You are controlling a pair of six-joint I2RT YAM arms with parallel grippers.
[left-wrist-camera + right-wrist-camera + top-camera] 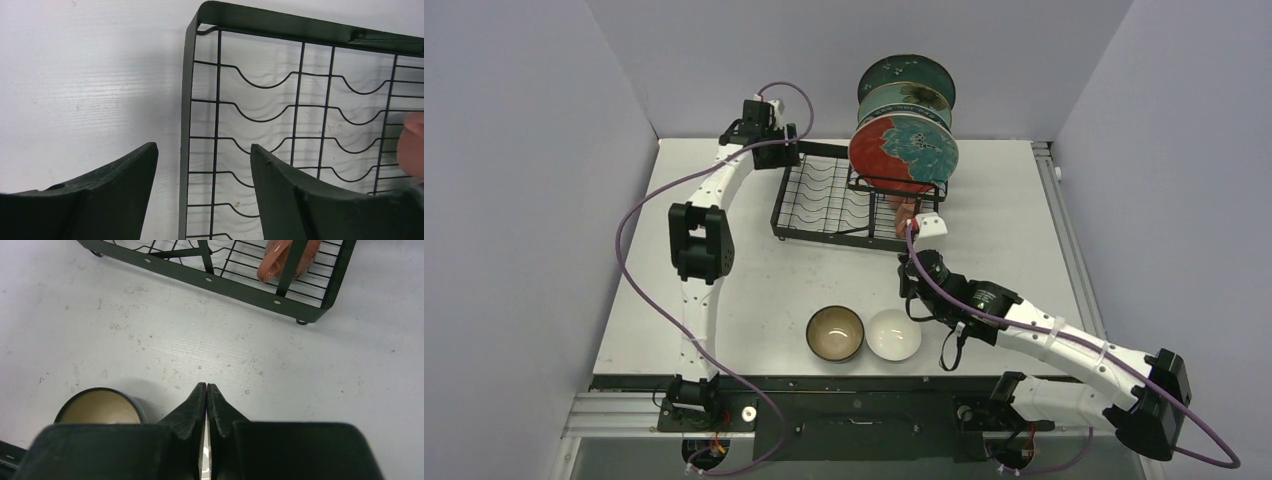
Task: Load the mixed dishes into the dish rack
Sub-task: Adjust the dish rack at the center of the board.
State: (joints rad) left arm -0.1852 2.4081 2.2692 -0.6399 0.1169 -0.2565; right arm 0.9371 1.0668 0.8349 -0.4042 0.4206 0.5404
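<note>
Holding plates (904, 150) and pink mug (270, 267), dish rack (240, 289), left tool (203, 146) spread, right tool (206, 386) pressed together

White table (724, 330) mid-frame; lavender-grey walls (514, 150) left, back, right; black rail (864, 410) along bottom; even light.

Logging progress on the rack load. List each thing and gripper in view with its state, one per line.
dish rack: on the table, partly loaded.
plates: upright in the rack's slots.
pink mug: in the rack's tray.
brown bowl: upright on the table, not loaded.
white bowl: upright beside the brown bowl, not loaded.
left gripper: open, empty, over the rack's corner.
right gripper: shut, empty.
</note>
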